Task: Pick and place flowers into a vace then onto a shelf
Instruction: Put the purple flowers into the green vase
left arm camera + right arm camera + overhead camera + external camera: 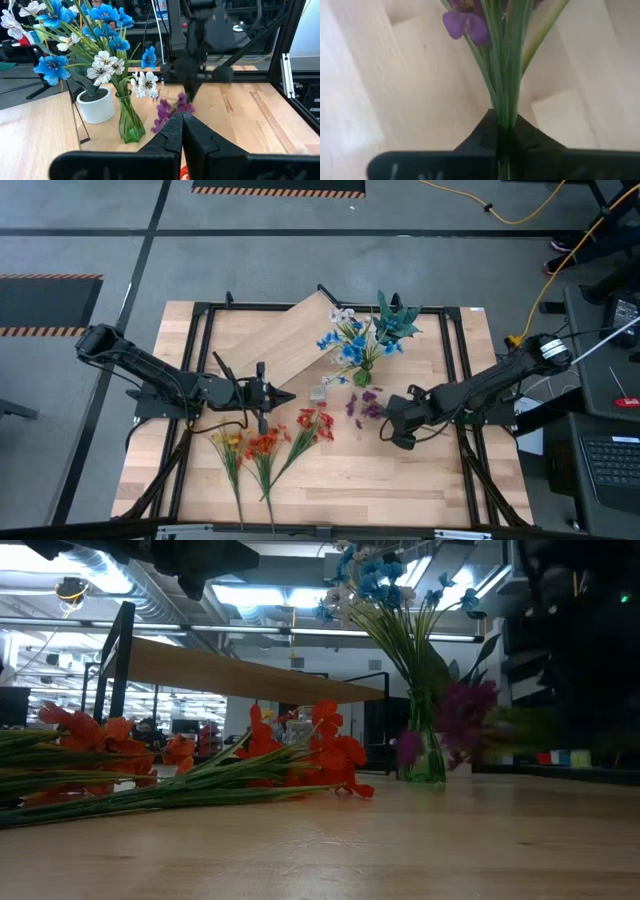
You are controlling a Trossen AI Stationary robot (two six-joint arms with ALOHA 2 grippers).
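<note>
**Thin stems in a tight pinch: the purple spray could slip or snag**

The right gripper [506,131] is clenched on the green stems of the purple spray [362,404], the stalks running straight out from between its fingertips with the blooms just ahead of them. That is a narrow bundle in a narrow pinch, and I judge it the weak point: if the stems are not seated square between the pads, a swing toward the glass vase [128,122] may let them twist or slide out.

The vase stands a little beyond the fingertips, already crowded with blue and white flowers [352,340], with a white pot [95,103] close beside it. Pushing more stems into that full mouth could catch on the ones inside, or nudge the vase over.

The left gripper [181,131] sits with its fingers pressed together on nothing, pointing at the vase. The red and orange sprays [268,444] lie flat on the table near it, not yet picked. The shelf [282,342] stands to the left of the vase, bare.
</note>
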